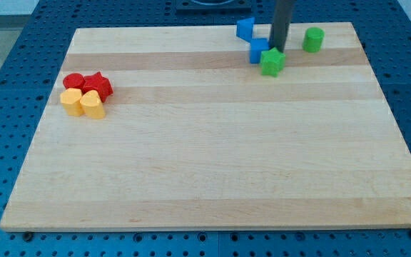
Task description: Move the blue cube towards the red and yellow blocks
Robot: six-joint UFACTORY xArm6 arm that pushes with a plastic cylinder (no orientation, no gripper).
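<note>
My tip (276, 49) is a bare rod, holding nothing, touching the blue cube (259, 51) on its right; good side for shoving it left; red blocks (90, 83) and yellow blocks (83, 103) sit together well away, lower-left; green block (272, 62) just below.

A lab bench: wooden board (212, 157) resting on a blue perforated table (6, 64).

My dark rod comes straight down from the view's top edge, right of centre, upright, my tip (275, 49) low at the view's upper right.
</note>
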